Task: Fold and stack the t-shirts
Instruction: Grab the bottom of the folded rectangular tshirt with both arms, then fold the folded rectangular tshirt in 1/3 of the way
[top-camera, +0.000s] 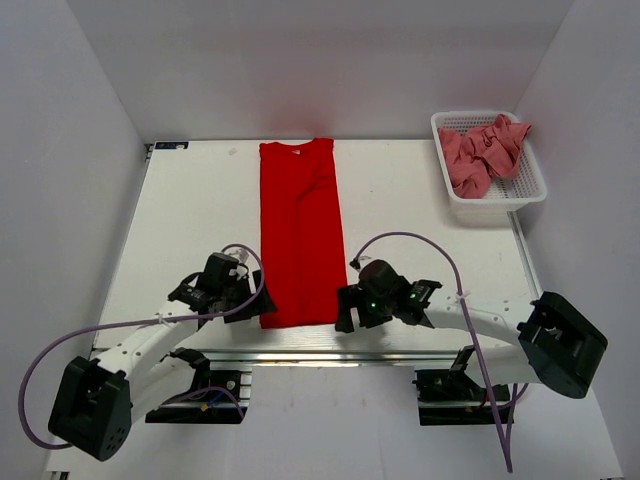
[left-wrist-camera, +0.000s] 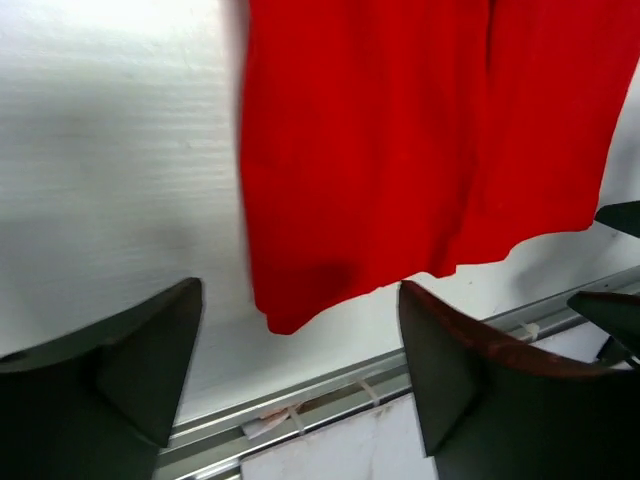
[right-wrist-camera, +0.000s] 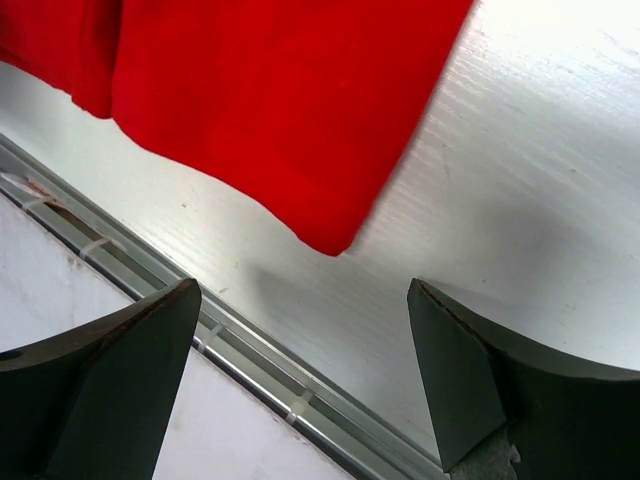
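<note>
Garment 1, red t-shirt (top-camera: 300, 235): folded lengthwise into a narrow strip, flat on the counter (top-camera: 180, 220), mid-width of the working area. Long axis from 12 o'clock to 6 o'clock in the top view. Collar end at 12 o'clock; hem end at 6 o'clock, just short of the metal rail (top-camera: 330, 345) along the near counter edge. Hem line slightly uneven, with one lengthwise fold layer visible in the left wrist view.

Remaining garments, pink t-shirts (top-camera: 483, 152): crumpled in a heap inside the white mesh basket (top-camera: 497, 206), at 2 o'clock from the red strip and well apart from it, at the far right counter corner. One fold of pink cloth draped over the rim at the basket's 1 o'clock corner. Number of shirts in the heap: cannot tell.

Left hand (top-camera: 252, 303): at 7 o'clock of the red strip, just beside the left hem corner. Fingers (left-wrist-camera: 130, 370) spread wide, nothing pinched. Hem corner visible ahead of the gap in the left wrist view. Contact with cloth or counter: cannot tell.

Right hand (top-camera: 346, 312): at 5 o'clock of the strip, just beside the right hem corner. Fingers (right-wrist-camera: 470, 380) spread wide, nothing pinched. Pointed corner of red cloth visible ahead of the gap in the right wrist view.

Purple cable (top-camera: 420, 240): one loop arching over each forearm.
</note>
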